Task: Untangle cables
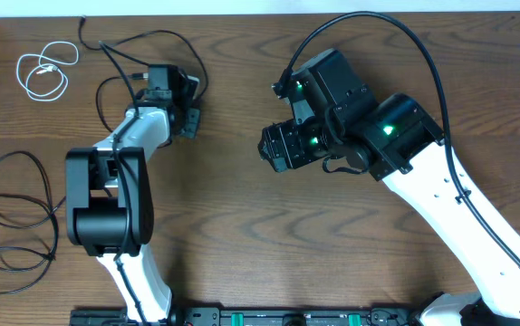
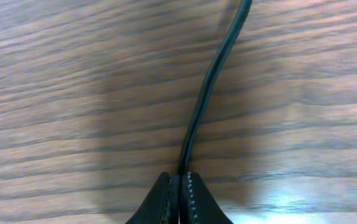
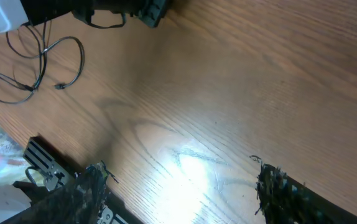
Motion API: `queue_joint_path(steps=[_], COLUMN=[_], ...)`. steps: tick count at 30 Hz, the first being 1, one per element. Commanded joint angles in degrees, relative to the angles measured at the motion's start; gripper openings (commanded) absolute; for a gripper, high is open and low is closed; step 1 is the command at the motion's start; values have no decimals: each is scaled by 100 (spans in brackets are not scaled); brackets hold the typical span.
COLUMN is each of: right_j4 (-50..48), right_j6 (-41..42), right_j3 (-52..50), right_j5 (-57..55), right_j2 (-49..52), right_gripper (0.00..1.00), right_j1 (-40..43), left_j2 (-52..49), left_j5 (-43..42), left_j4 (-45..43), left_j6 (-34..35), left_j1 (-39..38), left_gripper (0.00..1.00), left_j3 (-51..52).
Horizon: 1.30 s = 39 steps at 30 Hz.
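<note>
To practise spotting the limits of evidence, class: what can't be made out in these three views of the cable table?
- Left wrist: the black cable in the left hand leaves the top edge; its end is cut off.
- Overhead: the white cable has plugs too small to read.
- Right wrist: the right hand has its fingers cropped by the bottom edge.

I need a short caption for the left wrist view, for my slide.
Left gripper shut on a black cable that runs away across the wooden table.

open table at centre; black cable loops and white cable crowd the left edge
</note>
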State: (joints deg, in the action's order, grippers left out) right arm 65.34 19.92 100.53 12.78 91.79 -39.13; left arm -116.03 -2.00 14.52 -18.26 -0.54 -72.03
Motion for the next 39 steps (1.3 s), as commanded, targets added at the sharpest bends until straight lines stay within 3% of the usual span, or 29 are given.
queue_joint_path(steps=[1, 3, 4, 7, 10, 14, 19, 23, 31, 39], right_j4=[2, -7, -9, -9, -7, 2, 11, 118, 667, 1694], right_j6=[-26, -26, -26, -26, -26, -24, -24, -24, -116, -282], right_j3=[-15, -15, -15, -15, -15, -15, -13, -13, -13, -13], right_j5=[-44, -44, -44, -42, -42, -44, -42, -42, -46, -533], right_j2=[26, 26, 26, 26, 26, 26, 22, -122, -986, -2114], right_gripper=[76, 77, 77, 77, 77, 76, 86, 98, 99, 99], right_j1=[-24, -24, -24, -24, -24, -24, 11, 195, 944, 1449], left_j2=[151, 262, 313, 450, 627, 988, 1801, 2590, 3919, 5274], left_j5=[164, 164, 162, 157, 114, 90, -717, -1384, -2365, -2699], left_j4=[-52, -94, -116, -129, -133, -133, 70, 474, 1226, 2769], left_j6=[-33, -33, -33, 13, 208, 553, 1220, 1827, 3145, 3095], left_j1=[63, 63, 63, 61, 61, 57, 57, 57, 57, 57], left_gripper=[8, 8, 13, 47, 50, 63, 92, 96, 100, 100], left_j3=[-55, -63, -63, -63, -63, -63, -63, -63, -63, -63])
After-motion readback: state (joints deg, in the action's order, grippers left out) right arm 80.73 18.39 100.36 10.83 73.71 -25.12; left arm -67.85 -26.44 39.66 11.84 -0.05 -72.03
